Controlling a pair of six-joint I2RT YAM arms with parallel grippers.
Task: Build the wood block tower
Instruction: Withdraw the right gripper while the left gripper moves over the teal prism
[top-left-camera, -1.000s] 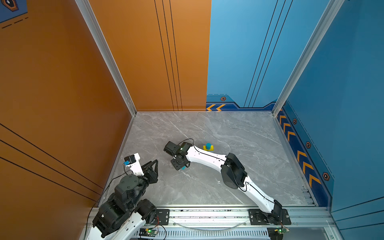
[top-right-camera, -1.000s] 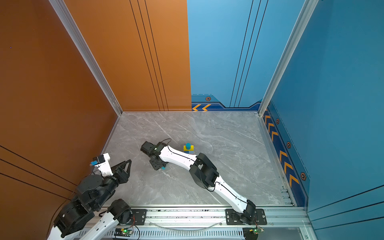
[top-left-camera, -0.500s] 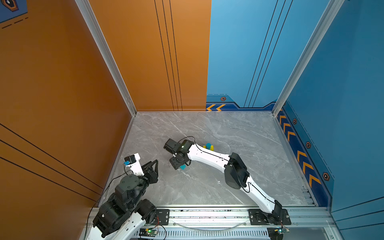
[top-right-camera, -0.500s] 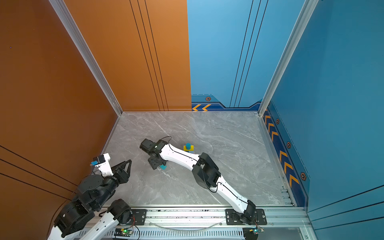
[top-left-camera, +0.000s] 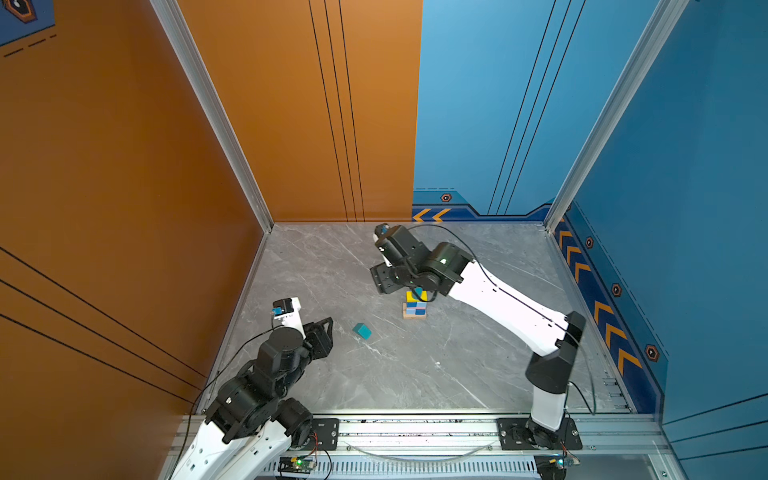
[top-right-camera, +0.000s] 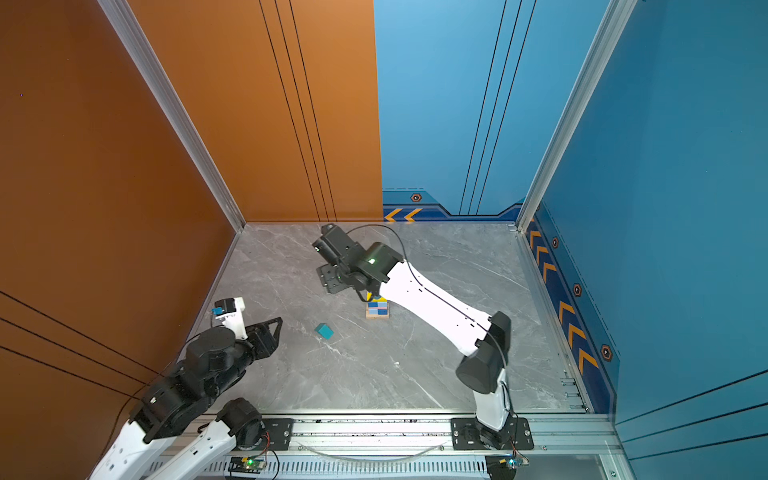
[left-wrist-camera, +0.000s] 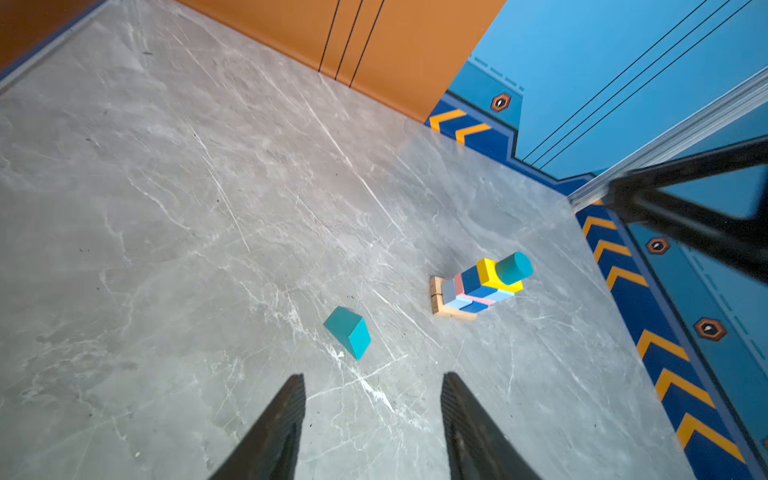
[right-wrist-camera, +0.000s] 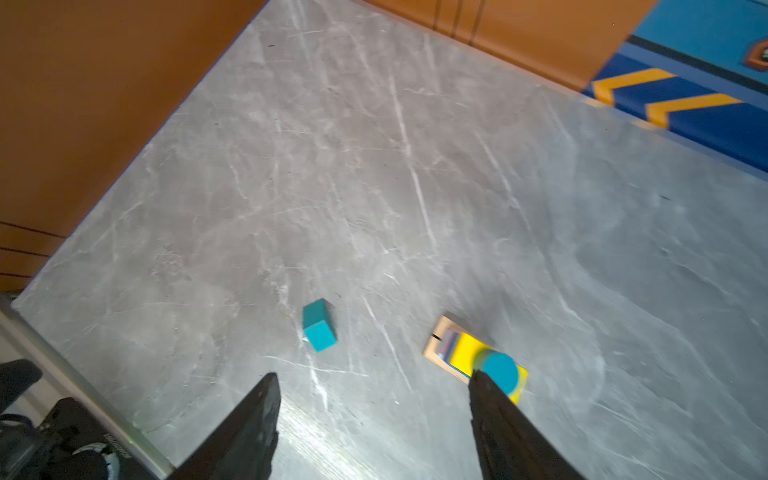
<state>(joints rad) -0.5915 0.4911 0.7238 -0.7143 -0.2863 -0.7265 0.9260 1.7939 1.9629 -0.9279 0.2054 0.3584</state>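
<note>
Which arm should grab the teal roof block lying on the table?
Probably the left arm. The left tool is open and points at the roof block, close by with nothing between. The right tool hangs up by the tower, farther off.

1. A grey marbled desk (top-left-camera: 415, 374) lies under both the left jaws and the right jaws and spreads ahead of the left jaws to the walls.
2. An orange wall panel (top-left-camera: 291, 124) with thin black lines stands at the desk's far edge, well ahead of the left jaws.
3. A blue wall panel (top-left-camera: 478, 104) adjoins it, beyond the right jaws.
4. A dark blue chevron band (top-left-camera: 432, 215) runs along the blue panel's foot, nearer the right jaws than the left jaws.
5. A hexagon badge (top-left-camera: 446, 198) sits just above that band.
6. An aluminium post (top-left-camera: 208, 104) stands in the far corner, well ahead of the left jaws.
7. An aluminium rail (top-left-camera: 415, 430) runs along the desk's near edge, behind the left jaws.
8. A circuit board (top-left-camera: 297, 463) with a green light sits just below the rail.
</note>
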